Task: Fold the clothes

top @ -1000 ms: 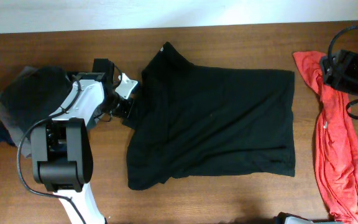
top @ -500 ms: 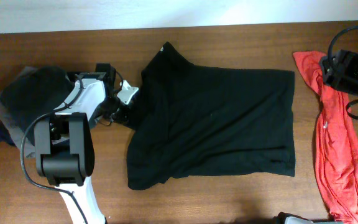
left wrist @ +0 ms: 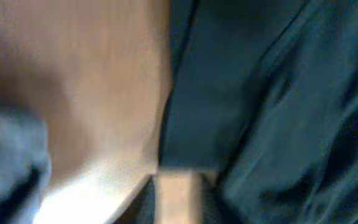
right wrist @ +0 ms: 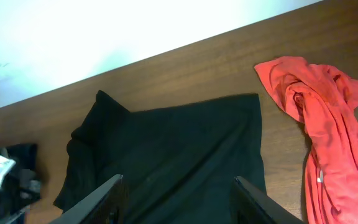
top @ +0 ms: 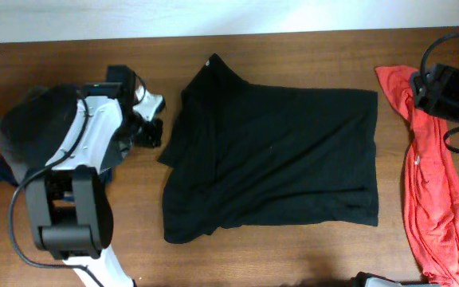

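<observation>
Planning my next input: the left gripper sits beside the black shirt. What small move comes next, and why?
Probably bring the left gripper back toward the black shirt's left edge. The right edge lies flat and unfolded, while the shirt's left side is already doubled over. The right gripper is open and empty, and the left gripper sits off the left edge.

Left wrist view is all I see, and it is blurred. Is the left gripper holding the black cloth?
Observer: It seems not. In the overhead view, the left gripper sits beside the left edge of the black shirt, which lies spread out.
Operator: Is other clothing waiting?
Observer: Yes, a red garment lies crumpled at the right end of the table.
Operator: And the right gripper?
Observer: The right gripper is open and holds nothing.
</observation>
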`<state>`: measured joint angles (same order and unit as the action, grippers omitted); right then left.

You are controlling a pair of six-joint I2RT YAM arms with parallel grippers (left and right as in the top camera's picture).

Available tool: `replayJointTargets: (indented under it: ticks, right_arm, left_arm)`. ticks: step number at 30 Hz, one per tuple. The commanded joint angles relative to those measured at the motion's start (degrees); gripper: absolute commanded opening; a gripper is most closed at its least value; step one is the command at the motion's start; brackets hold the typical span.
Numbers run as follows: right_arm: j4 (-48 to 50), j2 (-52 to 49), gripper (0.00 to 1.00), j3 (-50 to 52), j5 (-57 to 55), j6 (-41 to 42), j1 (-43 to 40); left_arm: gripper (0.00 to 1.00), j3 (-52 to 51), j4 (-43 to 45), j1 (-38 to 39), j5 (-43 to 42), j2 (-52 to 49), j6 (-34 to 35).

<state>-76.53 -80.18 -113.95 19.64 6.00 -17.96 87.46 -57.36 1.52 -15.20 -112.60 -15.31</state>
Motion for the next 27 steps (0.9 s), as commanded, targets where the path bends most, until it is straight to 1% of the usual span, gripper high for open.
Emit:
replayJointTargets:
  ticks: [1, 2, 5, 7, 12, 15, 17, 20, 23, 27]
  right_arm:
    - [-0.02, 0.96, 0.57, -0.07, 0.74, -0.24, 0.31]
    - [-0.07, 0.96, 0.57, -0.07, 0.74, -0.24, 0.31]
    - [-0.5, 0.96, 0.57, -0.07, 0.74, -0.24, 0.31]
    - [-0.79, 0.96, 0.57, -0.07, 0.74, -0.24, 0.31]
    - [-0.9, 0.96, 0.57, -0.07, 0.74, -0.24, 0.31]
    - [-1.31, 0.96, 0.57, -0.07, 0.74, -0.24, 0.31]
    - [-2.08, 0.96, 0.57, -0.07, 0.72, -0.26, 0.31]
    - [-2.62, 0.96, 0.57, 0.04, 0.7, -1.38, 0.31]
    - [-2.75, 0.96, 0.57, 0.04, 0.68, -1.38, 0.31]
    - [-2.78, 0.96, 0.57, 0.04, 0.68, -1.38, 0.31]
  left_arm:
    - [0.41, 0.63, 5.64, 1.07, -13.29, -0.22, -6.58]
    - [0.43, 0.66, 10.03, 1.79, -13.53, -1.16, -6.56]
    - [0.43, 0.66, 16.92, 3.23, -13.6, -3.32, -6.47]
    - [0.44, 0.63, 20.09, 4.31, -13.57, -4.79, -6.49]
    - [0.44, 0.66, 23.98, 5.66, -13.53, -8.04, -6.47]
    - [0.42, 0.66, 25.0, 5.55, -12.9, -9.81, -6.45]
    - [0.36, 0.66, 25.18, 5.33, -12.44, -10.19, -6.45]
    - [0.35, 1.36, 24.98, 5.2, -12.5, -9.6, -5.31]
    - [0.35, 3.48, 21.53, 5.18, -12.61, -7.85, -4.92]
    - [0.36, 5.03, 19.47, 5.18, -10.27, -5.62, -4.96]
